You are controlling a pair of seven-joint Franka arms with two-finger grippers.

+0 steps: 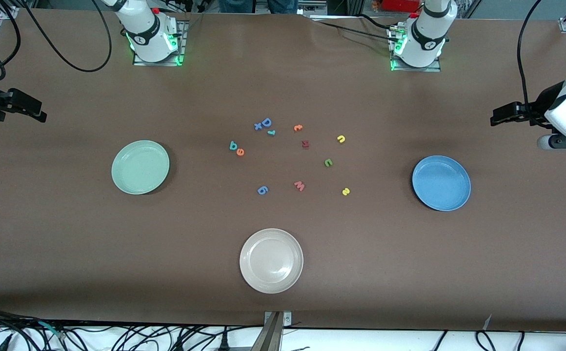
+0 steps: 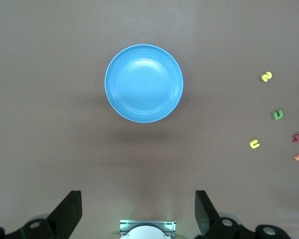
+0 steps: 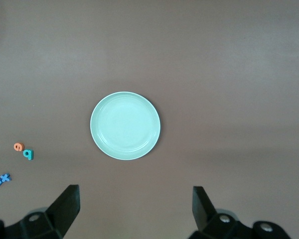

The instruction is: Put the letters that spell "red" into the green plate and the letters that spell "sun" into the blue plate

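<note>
Brown paper covered the whole table (image 1: 68,253), and everything on it could be placed from the white plate (image 1: 271,261), the thing nearest the front camera. Three plates lay there: that white one, a green plate (image 1: 140,167) farther back toward the right arm's end, and a blue plate (image 1: 441,183) farther back toward the left arm's end; all three were bare. The right gripper (image 3: 134,209) hung over the table's edge at its own end, jaws wide and holding nothing, looking down on the green plate; the left gripper (image 2: 138,211) did likewise over its end, looking down on the blue plate. Twelve small foam letters lay scattered between the two coloured plates, farther back than the white plate. The teal "r" (image 1: 271,132), teal "d" (image 1: 233,145) and orange "e" (image 1: 240,152) sat toward the green plate, so the right arm looked nearer to them. The yellow "n" (image 1: 341,139), green "u" (image 1: 328,162) and yellow "s" (image 1: 345,191) sat toward the blue plate, within the left arm's easier reach. None was yet in a plate.
</note>
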